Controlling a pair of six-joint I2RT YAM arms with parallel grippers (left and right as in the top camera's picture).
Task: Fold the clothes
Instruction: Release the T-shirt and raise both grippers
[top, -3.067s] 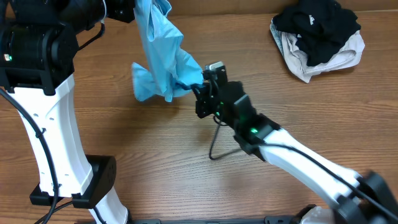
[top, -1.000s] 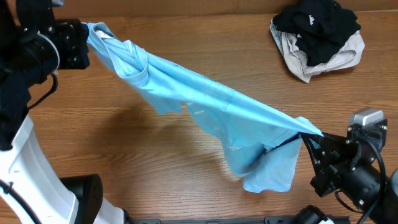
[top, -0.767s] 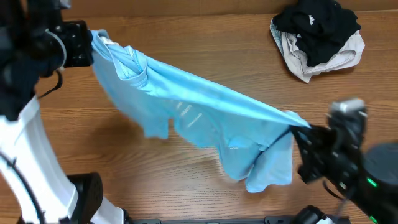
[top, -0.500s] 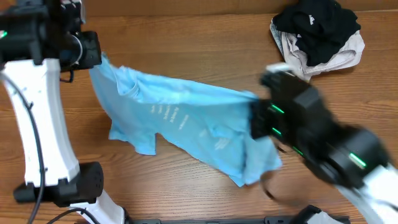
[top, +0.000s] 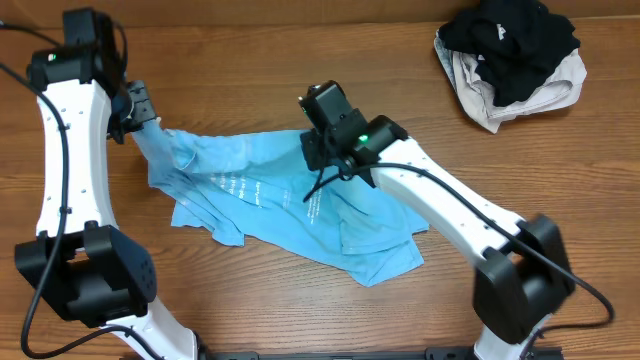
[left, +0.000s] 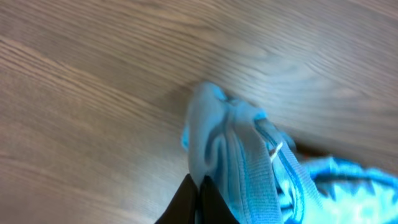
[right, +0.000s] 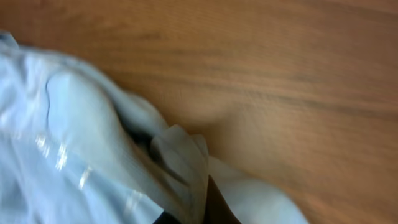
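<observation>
The clothes, a light sky-blue T-shirt (top: 250, 200) with small white print, lies spread and wrinkled on the wooden table, its lower right part bunched in folds. My left gripper (top: 140, 112) is shut on the shirt's upper left corner, well above the table. In the left wrist view the dark fingertips (left: 200, 190) pinch a ribbed blue edge (left: 236, 149). My right gripper (top: 316, 152) is shut on the shirt's top edge near the middle. In the right wrist view the fabric (right: 81, 130) wraps over the fingers (right: 214, 205).
A heap of black and cream garments (top: 510, 60) sits at the back right corner. The left arm's base (top: 236, 353) and the right arm's base (top: 515, 295) stand at the front edge. Bare wood lies in front of the shirt.
The shirt, stretched in the air between the two grippers a second ago, has come down onto the table. The right gripper swept from the front right to the middle; the left gripper lowered.
</observation>
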